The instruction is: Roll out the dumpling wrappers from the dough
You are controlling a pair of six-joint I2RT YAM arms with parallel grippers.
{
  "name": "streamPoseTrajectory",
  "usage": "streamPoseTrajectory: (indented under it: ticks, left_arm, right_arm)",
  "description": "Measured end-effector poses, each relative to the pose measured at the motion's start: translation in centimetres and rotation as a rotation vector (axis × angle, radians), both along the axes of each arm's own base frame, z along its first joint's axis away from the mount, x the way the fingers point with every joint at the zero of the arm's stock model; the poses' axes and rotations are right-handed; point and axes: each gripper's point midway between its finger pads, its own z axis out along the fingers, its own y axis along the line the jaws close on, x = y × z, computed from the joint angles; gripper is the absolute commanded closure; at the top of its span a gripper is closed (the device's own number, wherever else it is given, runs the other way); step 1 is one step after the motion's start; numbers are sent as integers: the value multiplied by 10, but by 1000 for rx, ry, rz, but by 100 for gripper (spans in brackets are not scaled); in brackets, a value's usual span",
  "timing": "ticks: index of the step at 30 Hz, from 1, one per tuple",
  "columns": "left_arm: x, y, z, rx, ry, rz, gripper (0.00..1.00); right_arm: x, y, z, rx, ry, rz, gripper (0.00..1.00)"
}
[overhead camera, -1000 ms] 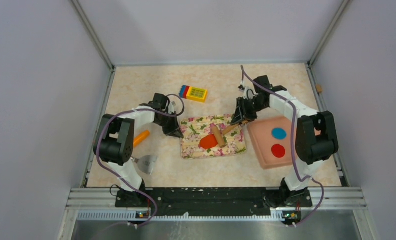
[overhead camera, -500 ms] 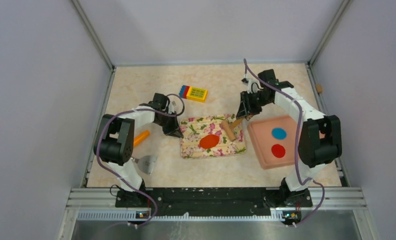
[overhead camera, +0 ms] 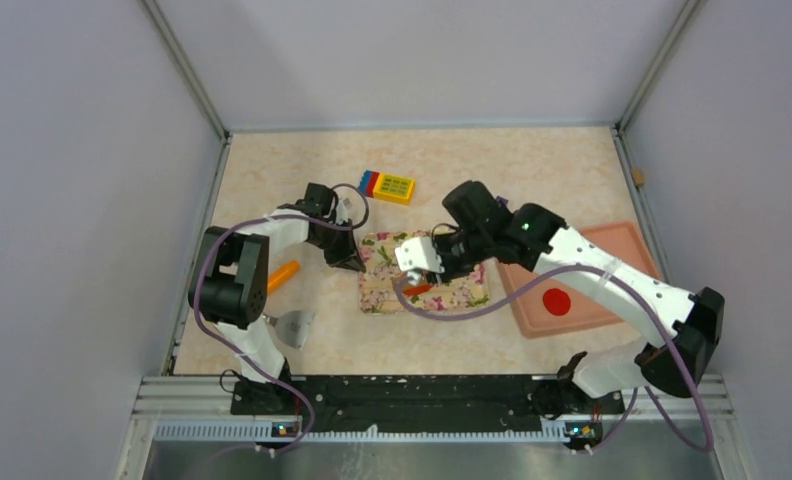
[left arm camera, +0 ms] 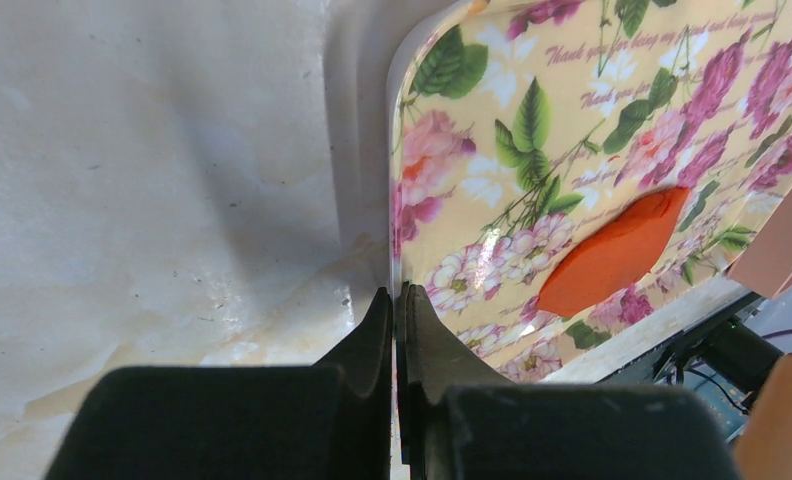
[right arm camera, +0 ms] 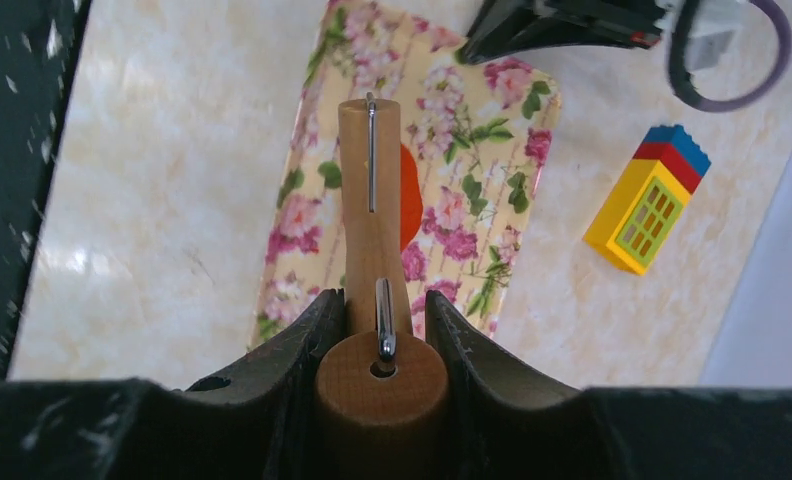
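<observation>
From above, the dough [overhead camera: 419, 290] lies mid-way along the floral tray [overhead camera: 469, 296], under the right pincer [overhead camera: 434, 268]. Left wrist: the left pincer [left arm camera: 397, 330], closed, grips the tray's left edge, the dough [left arm camera: 612, 255] ahead of it. Right wrist: the right pincer [right arm camera: 380, 320] clamps a rolling pin [right arm camera: 372, 220] over the dough [right arm camera: 411, 200].

Bright, even light (wrist foregrounds blurred)

I saw the marbled beige table [overhead camera: 272, 180] carrying a floral board [overhead camera: 382, 295] at the centre and a pink tray [overhead camera: 622, 245] to its right. A yellow, red and blue toy block [overhead camera: 389, 186] lay above centre, an orange carrot toy [overhead camera: 284, 272] at left, and a metal scraper [overhead camera: 292, 326] just below that.
</observation>
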Motion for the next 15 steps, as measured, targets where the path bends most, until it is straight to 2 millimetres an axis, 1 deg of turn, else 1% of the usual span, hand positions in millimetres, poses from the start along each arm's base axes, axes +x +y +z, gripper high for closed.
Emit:
streamPoseTrajectory:
  ticks: [2, 5, 7, 9, 15]
  left_arm:
    - [2, 1, 1, -1, -5, 0, 100]
    - [5, 2, 1, 0, -12, -1, 100]
    - [5, 3, 1, 1, -16, -4, 100]
    - [5, 3, 1, 0, -17, -5, 100]
    - [7, 2, 2, -13, -23, -7, 100]
  right_arm:
    - [-11, -5, -13, -64, -67, 103, 100]
    - [-6, -13, -34, -169, -161, 203, 100]
    - [-2, -17, -42, -220, -212, 242, 100]
    - [1, -17, -47, -254, -262, 281, 100]
    - [5, 0, -46, -255, -364, 333, 100]
